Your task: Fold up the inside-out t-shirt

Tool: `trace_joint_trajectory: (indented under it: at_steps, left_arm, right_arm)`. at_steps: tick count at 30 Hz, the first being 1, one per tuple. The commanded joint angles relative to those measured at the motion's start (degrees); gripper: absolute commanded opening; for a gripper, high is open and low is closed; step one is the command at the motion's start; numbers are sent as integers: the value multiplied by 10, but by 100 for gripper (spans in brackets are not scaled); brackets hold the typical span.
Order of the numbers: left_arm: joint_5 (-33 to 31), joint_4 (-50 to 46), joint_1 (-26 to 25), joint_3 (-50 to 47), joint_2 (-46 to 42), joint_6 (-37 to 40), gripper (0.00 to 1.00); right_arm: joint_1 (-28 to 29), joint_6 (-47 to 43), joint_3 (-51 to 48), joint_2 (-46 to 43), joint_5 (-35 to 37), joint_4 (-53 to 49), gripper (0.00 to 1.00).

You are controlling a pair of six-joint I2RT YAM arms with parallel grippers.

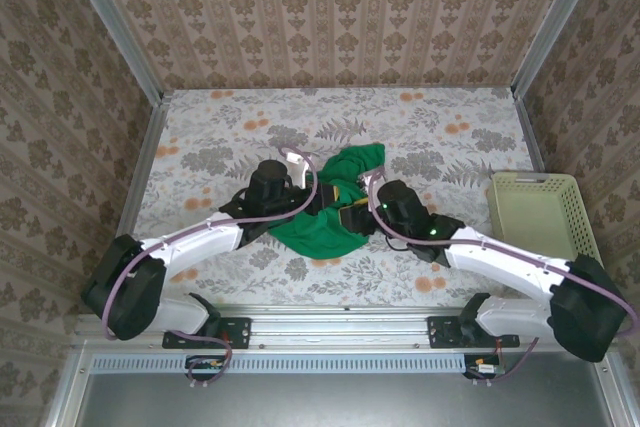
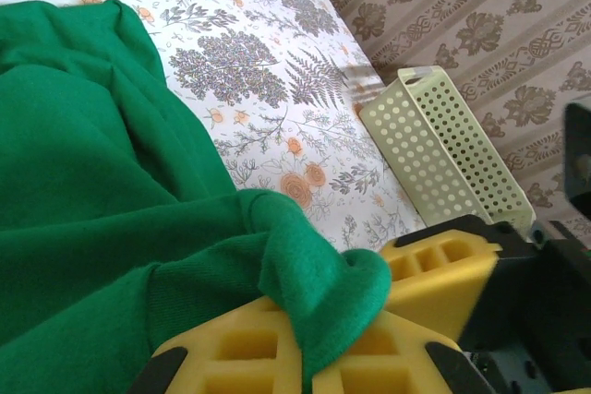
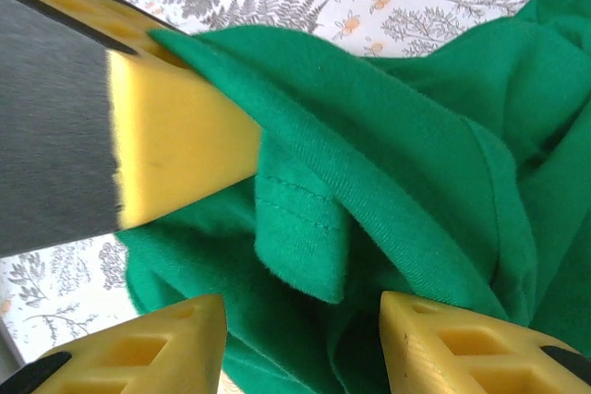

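Note:
The bright green t-shirt [image 1: 318,232] lies crumpled in the middle of the flowered table, between both arms. My left gripper [image 2: 309,357] is shut on a rolled fold of the t-shirt [image 2: 92,182], which bulges out over its yellow fingers. In the top view the left gripper [image 1: 322,199] meets the right gripper [image 1: 352,215] over the cloth. My right gripper [image 3: 303,339] stands open, its yellow fingertips [image 3: 148,348] apart. A stitched hem flap of the t-shirt [image 3: 443,136] hangs just beyond the gap. The left gripper's finger [image 3: 175,136] pins cloth at upper left.
A pale yellow-green perforated basket [image 1: 530,179] stands at the table's right edge, also seen as the basket [image 2: 443,145] beyond the cloth. Patterned walls close in the back and both sides. The flowered tabletop [image 1: 220,117] stretches behind the shirt.

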Motion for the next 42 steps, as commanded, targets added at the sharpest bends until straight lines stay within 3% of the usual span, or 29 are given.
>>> trace_joint_trajectory:
  at_steps: [1, 6, 11, 13, 16, 19, 25, 29, 31, 33, 36, 42]
  left_arm:
    - [14, -4, -6, 9, -23, 8, 0]
    - [23, -18, -14, 14, -25, 21, 0]
    - [18, -35, -15, 13, -25, 31, 0]
    - [4, -44, -11, 10, -27, 34, 0]
    - [-11, -69, 3, 14, -23, 37, 8]
    - [3, -95, 25, 27, -10, 45, 18]
    - [-39, -173, 18, 39, -43, 111, 43]
    - [-76, -228, -5, 56, -48, 150, 47]
    - [-80, -236, -15, 61, -41, 157, 47]
    - [-76, -232, -23, 64, -29, 157, 46]
    - [-81, -232, -40, 76, -5, 161, 44]
    - [-89, -239, -71, 95, 39, 175, 45]
  right_arm:
    - [1, -19, 26, 11, 17, 21, 49]
    - [1, -21, 43, 41, 13, 30, 47]
    - [0, -29, 52, 36, 20, 12, 15]
    - [1, -33, 49, 17, 25, -6, 8]
    - [-2, -29, 30, -30, 9, -24, 0]
    - [-42, 17, -8, -89, -73, -14, 0]
    - [-83, 32, -46, -155, -103, -62, 0]
    - [-96, 38, -51, -168, -133, -55, 0]
    - [-97, 35, -49, -163, -134, -63, 6]
    - [-100, 34, -48, -154, -125, -72, 9]
    - [-111, 37, -48, -142, -109, -90, 20]
    - [-133, 34, -44, -141, -73, -131, 25]
